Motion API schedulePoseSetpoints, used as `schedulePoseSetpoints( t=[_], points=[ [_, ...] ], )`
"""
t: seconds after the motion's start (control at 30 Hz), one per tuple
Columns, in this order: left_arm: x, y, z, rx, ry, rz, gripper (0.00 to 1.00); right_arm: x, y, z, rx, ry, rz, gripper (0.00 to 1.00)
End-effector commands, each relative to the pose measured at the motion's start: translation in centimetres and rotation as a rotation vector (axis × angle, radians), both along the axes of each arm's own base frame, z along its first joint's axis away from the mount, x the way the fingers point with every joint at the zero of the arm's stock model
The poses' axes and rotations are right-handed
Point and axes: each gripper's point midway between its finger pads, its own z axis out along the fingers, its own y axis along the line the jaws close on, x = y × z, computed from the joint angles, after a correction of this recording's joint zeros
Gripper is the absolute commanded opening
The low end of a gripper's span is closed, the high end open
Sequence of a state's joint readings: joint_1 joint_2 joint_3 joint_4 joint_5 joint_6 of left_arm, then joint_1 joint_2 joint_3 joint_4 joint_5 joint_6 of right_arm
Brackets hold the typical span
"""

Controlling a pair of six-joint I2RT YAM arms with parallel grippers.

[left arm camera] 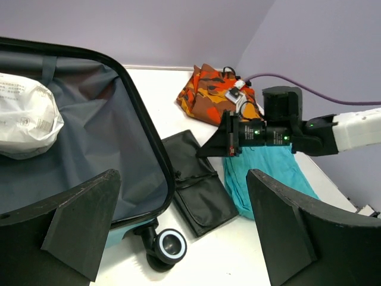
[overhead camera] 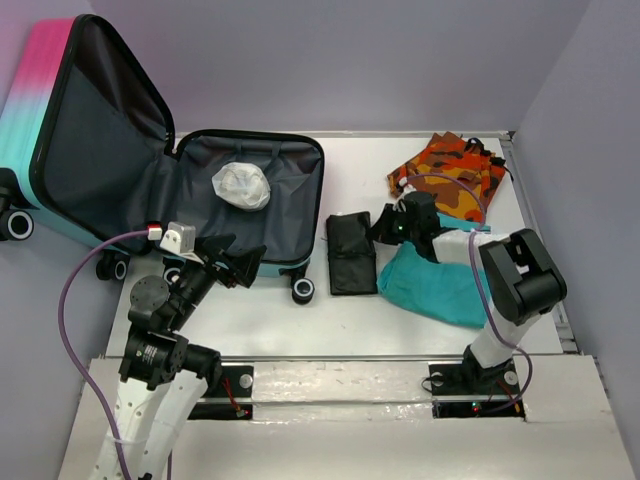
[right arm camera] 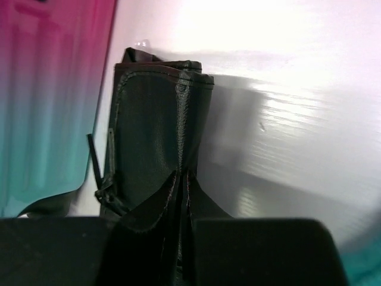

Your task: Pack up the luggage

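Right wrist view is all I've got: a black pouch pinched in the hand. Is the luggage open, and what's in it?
Observer: Open, left of the black pouch; the luggage shows only a crumpled white bag inside.
Operator: Where is the left hand?
Observer: The left hand is open, over the luggage's near rim.
Operator: What's left outside?
Observer: A teal cloth right of the pouch, an orange patterned cloth at the far right corner.

Robot lab test cell. White tabletop (overhead camera: pixel 350 320) boxed in by bare lavender panels (overhead camera: pixel 400 60) across top and right of frame; left arm (overhead camera: pixel 160 350) and right arm (overhead camera: pixel 520 275) bolted to a plate (overhead camera: pixel 340 385) at bottom edge, purple cable (overhead camera: pixel 65 320) exposed.
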State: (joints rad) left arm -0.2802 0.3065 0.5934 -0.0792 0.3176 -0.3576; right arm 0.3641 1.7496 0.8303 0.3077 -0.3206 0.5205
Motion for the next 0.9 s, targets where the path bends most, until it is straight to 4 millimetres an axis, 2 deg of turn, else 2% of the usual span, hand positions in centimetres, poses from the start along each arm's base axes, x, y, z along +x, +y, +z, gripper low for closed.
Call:
schedulePoseSetpoints(
  t=[0.0,0.1,0.13,0.17,0.23,0.27,0.33,0.37,0.47,0.5,0.53,0.57,0.6,0.67,0.7,0.73,0.77,0.8,0.83,0.87],
  points=[
    [0.0,-0.2,0.8,-0.01,-0.029,-0.013,0.99,1.8,-2.4,6.8,0.005,-0.201,-0.132,0.07],
    [0.0,-0.2,0.7,-0.009,-0.028,-0.014,0.99,1.4,-3.4,10.4,0.001,-0.29,-0.164,0.07],
    [0.0,-0.2,0.8,-0.01,-0.031,-0.014,0.99,1.0,-3.5,13.2,0.024,-0.348,-0.161,0.07],
    [0.0,-0.2,0.8,-0.01,-0.031,-0.014,0.99,0.9,-3.4,14.6,0.038,-0.372,-0.156,0.07],
    [0.0,-0.1,0.8,-0.012,-0.03,-0.009,0.99,0.2,-2.7,17.2,0.087,-0.406,-0.118,0.07],
    [0.1,-0.1,0.8,-0.012,-0.03,-0.005,0.99,0.0,-2.1,19.8,0.136,-0.443,-0.097,0.07],
    [0.0,0.0,0.8,-0.012,-0.031,-0.004,0.99,-0.4,-0.7,22.3,0.175,-0.482,-0.067,0.07],
    [0.1,0.1,0.8,-0.011,-0.03,0.001,0.99,-0.4,0.9,24.8,0.206,-0.526,-0.045,0.07],
    [0.2,0.2,0.8,-0.011,-0.028,0.008,0.99,0.2,3.9,27.8,0.256,-0.569,-0.007,0.07],
    [0.2,0.2,0.9,-0.012,-0.03,0.008,0.99,1.4,5.7,29.4,0.29,-0.591,0.006,0.07],
    [0.3,0.2,0.8,-0.012,-0.026,0.01,0.99,1.1,8.0,30.1,0.315,-0.593,0.047,0.07],
    [0.3,0.3,0.7,-0.01,-0.024,0.013,0.99,1.5,9.5,33.3,0.362,-0.639,0.061,0.07],
    [0.3,0.3,0.8,-0.011,-0.027,0.014,0.99,2.0,12.6,31.6,0.364,-0.599,0.101,0.07],
    [0.4,0.4,0.8,-0.011,-0.027,0.018,0.99,2.6,15.4,32.2,0.406,-0.587,0.12,0.07],
    [0.4,0.4,0.8,-0.011,-0.027,0.021,0.99,2.5,17.0,35.1,0.46,-0.62,0.161,0.07],
    [0.4,0.4,0.9,-0.012,-0.03,0.022,0.99,3.5,19.3,32.3,0.452,-0.559,0.203,0.09],
    [0.4,0.5,0.8,-0.011,-0.031,0.025,0.99,3.2,20.8,32.2,0.466,-0.536,0.247,0.36],
    [0.4,0.5,0.8,-0.011,-0.031,0.025,0.99,3.2,21.4,31.5,0.456,-0.507,0.277,0.54],
    [0.4,0.5,0.8,-0.01,-0.031,0.027,0.99,3.3,21.5,31.2,0.445,-0.505,0.276,0.79],
    [0.4,0.5,0.9,-0.011,-0.032,0.027,0.99,3.3,21.0,30.8,0.42,-0.514,0.263,0.84]
  ],
)
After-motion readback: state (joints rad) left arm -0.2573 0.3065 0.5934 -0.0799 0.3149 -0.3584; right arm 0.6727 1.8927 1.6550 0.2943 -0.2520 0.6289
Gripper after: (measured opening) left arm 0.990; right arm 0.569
